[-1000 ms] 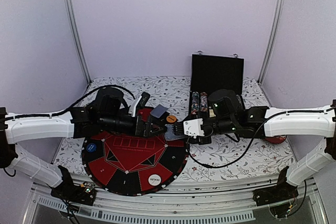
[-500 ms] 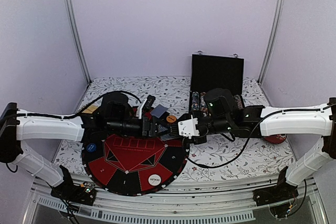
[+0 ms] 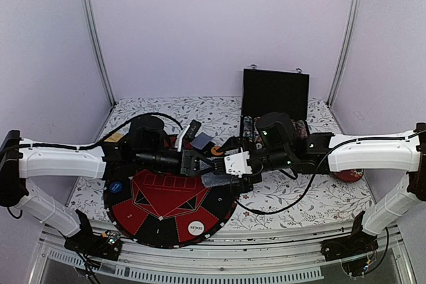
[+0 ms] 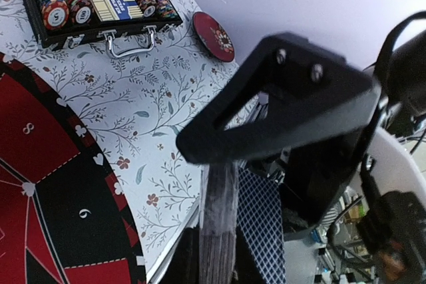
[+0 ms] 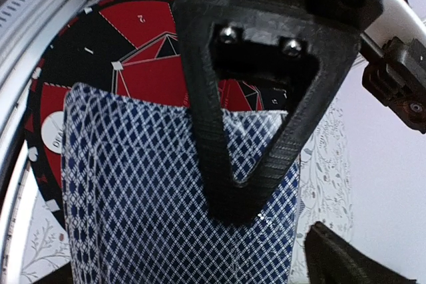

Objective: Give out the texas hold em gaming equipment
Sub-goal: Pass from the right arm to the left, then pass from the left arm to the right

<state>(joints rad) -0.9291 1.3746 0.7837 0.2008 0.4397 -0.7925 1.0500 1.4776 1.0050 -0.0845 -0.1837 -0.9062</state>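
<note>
The deck of playing cards [image 3: 216, 179] hangs above the round red and black mat [image 3: 166, 197], between the two grippers. My left gripper [image 3: 203, 164] is shut on the deck [image 4: 218, 231] across its thickness; it appears edge-on with its blue patterned back beside it. My right gripper [image 3: 231, 164] is open, its fingers [image 5: 336, 257] standing off the sides of the deck [image 5: 153, 197]. The white DEALER disc [image 3: 195, 227] lies at the mat's near edge, a blue disc [image 3: 116, 187] at its left, an orange disc [image 3: 217, 151] at its far edge. A single card [image 3: 202, 141] lies nearby.
An open black case [image 3: 275, 94] with rows of chips [image 4: 56, 1] stands at the back right. A red disc [image 3: 346, 176] lies on the flowered cloth on the right. Both arms meet over the mat's far right edge.
My left gripper has closed on the deck and my right gripper has opened off it. My right arm shifted slightly to the left.
</note>
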